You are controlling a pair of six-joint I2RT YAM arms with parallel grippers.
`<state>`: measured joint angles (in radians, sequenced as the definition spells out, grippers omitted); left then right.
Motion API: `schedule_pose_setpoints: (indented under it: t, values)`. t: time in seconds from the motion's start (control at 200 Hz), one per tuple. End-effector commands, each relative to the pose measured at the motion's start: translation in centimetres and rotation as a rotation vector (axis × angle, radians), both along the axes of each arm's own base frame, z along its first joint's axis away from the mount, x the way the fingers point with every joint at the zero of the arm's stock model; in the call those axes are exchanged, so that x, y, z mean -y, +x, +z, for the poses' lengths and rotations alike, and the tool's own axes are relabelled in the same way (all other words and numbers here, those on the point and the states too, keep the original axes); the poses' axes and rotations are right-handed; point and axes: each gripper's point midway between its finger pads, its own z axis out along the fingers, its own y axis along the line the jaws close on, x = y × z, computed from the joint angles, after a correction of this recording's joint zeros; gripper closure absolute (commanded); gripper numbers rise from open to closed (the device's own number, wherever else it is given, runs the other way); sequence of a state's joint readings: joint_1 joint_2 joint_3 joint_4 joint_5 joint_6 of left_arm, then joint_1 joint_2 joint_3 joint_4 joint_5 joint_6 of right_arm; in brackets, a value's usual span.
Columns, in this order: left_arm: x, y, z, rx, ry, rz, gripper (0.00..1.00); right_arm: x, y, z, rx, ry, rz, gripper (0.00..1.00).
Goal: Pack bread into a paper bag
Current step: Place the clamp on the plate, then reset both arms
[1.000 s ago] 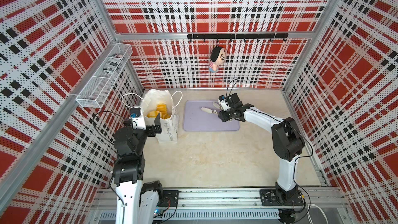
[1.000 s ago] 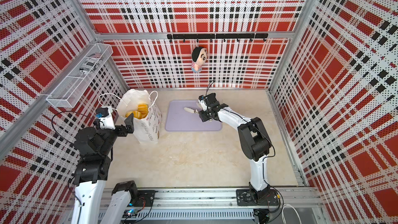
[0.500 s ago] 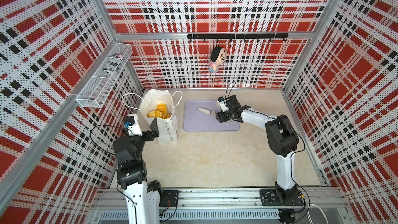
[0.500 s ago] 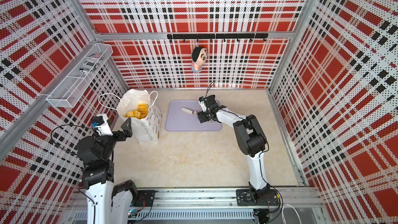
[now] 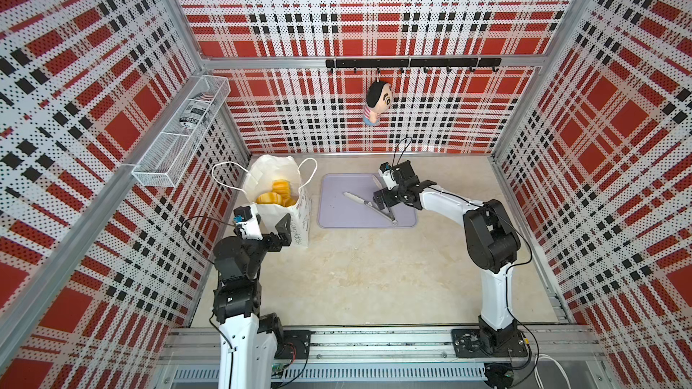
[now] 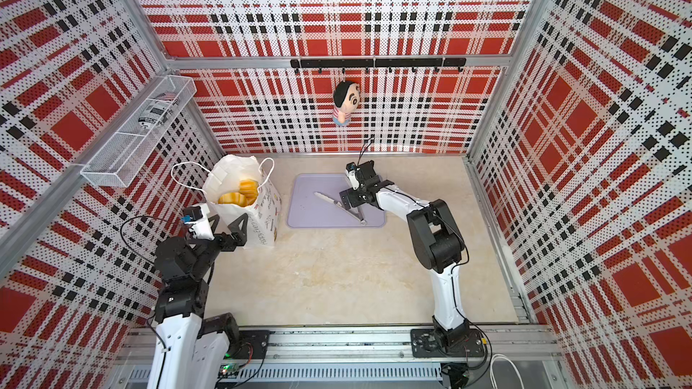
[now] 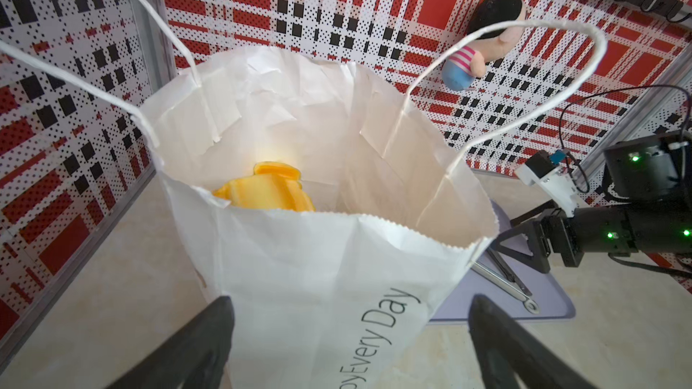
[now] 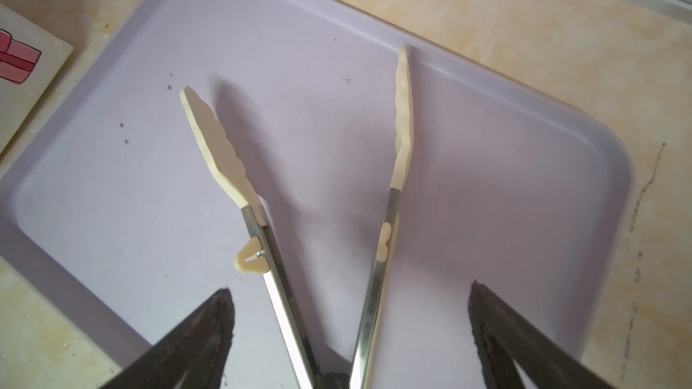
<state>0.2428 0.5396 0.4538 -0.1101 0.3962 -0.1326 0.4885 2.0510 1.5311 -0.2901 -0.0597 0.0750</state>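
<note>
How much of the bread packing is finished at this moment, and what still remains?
Done: golden-yellow toy pastries sit inside the tall white paper bag; none shows on the flat lavender tray or the table. In hand: nothing; the metal tongs with cream tips lie on the tray, ungripped, at the open right hand; the open left hand faces the bag. Left: probably only pulling the arms back.
</note>
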Motion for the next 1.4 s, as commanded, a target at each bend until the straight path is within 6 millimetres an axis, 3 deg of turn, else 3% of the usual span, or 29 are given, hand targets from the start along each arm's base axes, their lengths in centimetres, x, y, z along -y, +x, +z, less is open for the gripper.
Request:
schedule_pose_setpoints:
  t: [0.0,0.21,0.371,0.506,0.666,0.812,0.892,1.112,1.273,1.393]
  values:
    - [0.4,0.4,-1.0,-0.011,0.000,-0.010,0.02,1.0,0.9,6.0,0.123,0.017,-0.043,0.00]
    - [2.8,1.1,-4.2,-0.089,-0.027,-0.014,0.02,3.1,0.8,9.0,0.189,0.035,-0.102,0.00]
    - [3.7,1.7,-6.9,-0.159,-0.041,0.027,0.02,4.3,0.6,9.6,0.205,0.063,-0.128,0.00]
    - [2.9,2.1,-7.0,-0.171,-0.019,0.123,0.02,5.0,0.3,9.9,0.206,0.073,-0.135,0.00]
    - [2.7,2.8,-5.9,-0.109,-0.012,0.136,0.02,6.1,-0.2,10.5,0.218,0.083,-0.145,0.00]
    - [2.1,4.3,-7.1,-0.128,0.056,0.156,0.02,8.9,-0.5,10.5,0.212,0.082,-0.207,0.00]
    - [2.1,4.9,-7.2,-0.076,0.067,0.155,0.02,11.7,-0.7,10.8,0.244,0.098,-0.290,0.00]
    - [0.6,6.9,-7.2,-0.025,0.113,0.167,0.02,19.3,-1.2,7.9,0.203,0.108,-0.479,0.00]
    - [-0.4,7.8,-7.2,0.029,0.089,0.178,0.02,22.1,-1.1,5.8,0.200,0.045,-0.559,0.00]
    - [-0.7,8.8,-7.6,0.040,0.070,0.146,0.02,23.1,-0.7,4.1,0.177,0.037,-0.575,0.00]
